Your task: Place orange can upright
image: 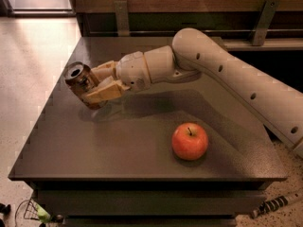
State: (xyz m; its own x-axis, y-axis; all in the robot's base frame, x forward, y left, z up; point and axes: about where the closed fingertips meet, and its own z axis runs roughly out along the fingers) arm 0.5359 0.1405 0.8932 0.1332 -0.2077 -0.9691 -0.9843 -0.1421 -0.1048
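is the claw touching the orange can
Touching. The camera view shows the claw clamped on the orange can, holding it tilted over the table's left side.

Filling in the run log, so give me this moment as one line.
hand: shut on can, over table left side | can: tilted, not yet upright | apple: on table, front right
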